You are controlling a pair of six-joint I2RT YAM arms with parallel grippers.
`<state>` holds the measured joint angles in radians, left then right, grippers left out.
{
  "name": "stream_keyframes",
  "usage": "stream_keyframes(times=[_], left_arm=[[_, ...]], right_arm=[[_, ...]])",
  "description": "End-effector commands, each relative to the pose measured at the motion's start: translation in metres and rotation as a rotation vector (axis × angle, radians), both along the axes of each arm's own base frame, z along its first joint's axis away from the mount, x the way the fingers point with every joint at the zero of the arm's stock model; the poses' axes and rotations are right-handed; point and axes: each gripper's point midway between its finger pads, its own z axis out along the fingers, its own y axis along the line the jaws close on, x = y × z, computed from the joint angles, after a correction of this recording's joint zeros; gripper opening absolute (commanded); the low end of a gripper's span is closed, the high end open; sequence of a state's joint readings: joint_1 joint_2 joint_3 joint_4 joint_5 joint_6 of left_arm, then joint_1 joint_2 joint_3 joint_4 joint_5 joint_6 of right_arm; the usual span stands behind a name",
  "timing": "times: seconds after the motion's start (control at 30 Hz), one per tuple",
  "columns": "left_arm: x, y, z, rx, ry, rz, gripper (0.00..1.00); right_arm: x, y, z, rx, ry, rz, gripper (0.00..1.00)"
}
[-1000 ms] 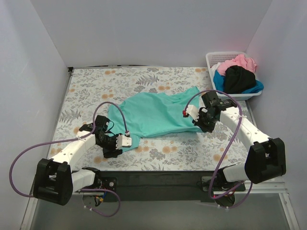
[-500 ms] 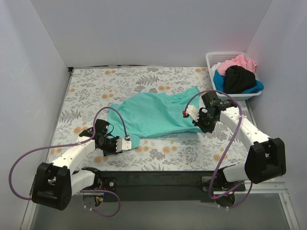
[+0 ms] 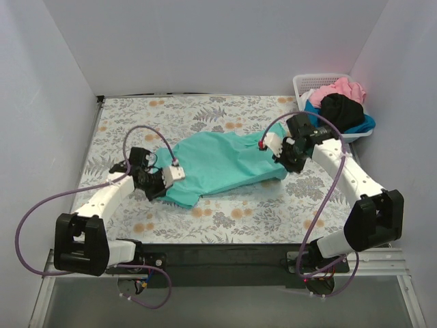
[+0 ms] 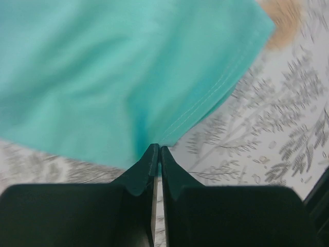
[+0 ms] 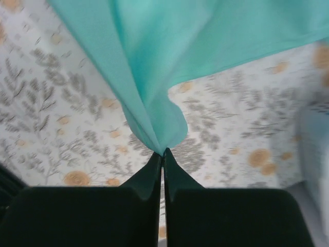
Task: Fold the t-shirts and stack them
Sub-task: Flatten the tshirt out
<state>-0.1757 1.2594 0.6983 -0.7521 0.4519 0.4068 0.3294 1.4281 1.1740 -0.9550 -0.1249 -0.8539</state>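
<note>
**Top external view.** The teal-green t-shirt [image 3: 222,160] lies rumpled across the middle of the table cloth [image 3: 205,116]. The left gripper [image 3: 166,184] is at its near-left hem. The right gripper [image 3: 283,161] is at its right end, toward the right edge. The pink t-shirt [image 3: 339,88], black t-shirt [image 3: 340,111] and blue t-shirt [image 3: 366,125] are heaped in the basket [image 3: 315,79] at the far-right corner.

**Left wrist view.** The left gripper [image 4: 157,148] has its fingers pressed together, pinching the stitched hem of the teal-green t-shirt [image 4: 103,77].

**Right wrist view.** The right gripper [image 5: 163,152] has its fingers clamped on a bunched fold of the teal-green t-shirt [image 5: 180,46], which fans outward over the table cloth [image 5: 61,103].
</note>
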Motion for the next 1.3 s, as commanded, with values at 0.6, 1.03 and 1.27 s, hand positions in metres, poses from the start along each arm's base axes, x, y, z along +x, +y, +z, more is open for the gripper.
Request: stream_keyframes(times=[0.6,1.03,1.27], left_arm=[[0.118,0.044,0.394,-0.684,-0.711,0.78,0.0],[0.045,0.07,0.526,-0.814,-1.101,0.864,0.0],[0.094,0.086,0.493,-0.693,-1.109,0.899,0.0]], right_arm=[[0.121,-0.004,0.411,0.253,-1.195,-0.306,0.01],[0.051,-0.01,0.498,0.327,-1.474,-0.263,0.01],[0.107,0.022,0.451,0.251,-1.413,-0.214,0.01]])
